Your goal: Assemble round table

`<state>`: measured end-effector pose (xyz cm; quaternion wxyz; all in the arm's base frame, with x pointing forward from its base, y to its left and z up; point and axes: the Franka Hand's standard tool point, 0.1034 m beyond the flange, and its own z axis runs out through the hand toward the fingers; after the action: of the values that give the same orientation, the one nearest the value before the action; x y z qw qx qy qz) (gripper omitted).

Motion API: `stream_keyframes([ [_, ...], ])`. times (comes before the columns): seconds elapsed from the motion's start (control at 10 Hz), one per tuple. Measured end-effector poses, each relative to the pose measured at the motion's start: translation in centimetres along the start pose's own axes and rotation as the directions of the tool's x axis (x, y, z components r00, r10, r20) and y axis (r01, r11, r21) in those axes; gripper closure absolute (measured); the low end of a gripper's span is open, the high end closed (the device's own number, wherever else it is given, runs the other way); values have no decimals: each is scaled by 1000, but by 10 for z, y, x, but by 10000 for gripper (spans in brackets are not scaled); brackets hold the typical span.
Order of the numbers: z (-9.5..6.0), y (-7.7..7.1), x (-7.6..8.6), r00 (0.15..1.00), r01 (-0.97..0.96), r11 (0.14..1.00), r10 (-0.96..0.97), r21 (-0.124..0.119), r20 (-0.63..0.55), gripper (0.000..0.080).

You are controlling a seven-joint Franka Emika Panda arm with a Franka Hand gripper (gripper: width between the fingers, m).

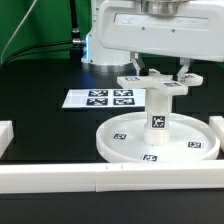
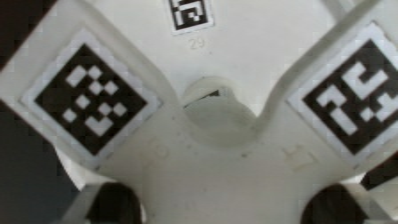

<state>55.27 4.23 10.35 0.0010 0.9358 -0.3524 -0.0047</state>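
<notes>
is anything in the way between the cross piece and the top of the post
Nothing visible. In the exterior view the cross piece already sits on top of the post, which stands upright in the disc. The gripper is right over the cross; whether it grips it cannot be told.

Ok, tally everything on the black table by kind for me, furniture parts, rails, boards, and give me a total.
Round table parts: 3, the large round rimmed white disc, the short thick white cylinder post, the white cross-shaped piece
Long white border rails: 3, the front rail, the two side rails
Flat white marker board: 1
Total: 7
</notes>
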Motion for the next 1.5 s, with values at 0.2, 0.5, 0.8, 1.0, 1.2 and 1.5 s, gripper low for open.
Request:
stream_keyframes([
  [0.2,0,0,0,992,-127,992,127,6,6,357],
  [0.5,0,0,0,968,-252,968,252,10,12,357],
  [0.8,2,3,2,787,-617,782,612,89,80,357],
  [1.0,2,2,0,632,-775,624,765,102,124,357],
  [1.2,2,2,0,548,-837,540,825,90,137,349],
  [1.5,-6,-1,-4,575,-818,571,804,78,148,162],
])
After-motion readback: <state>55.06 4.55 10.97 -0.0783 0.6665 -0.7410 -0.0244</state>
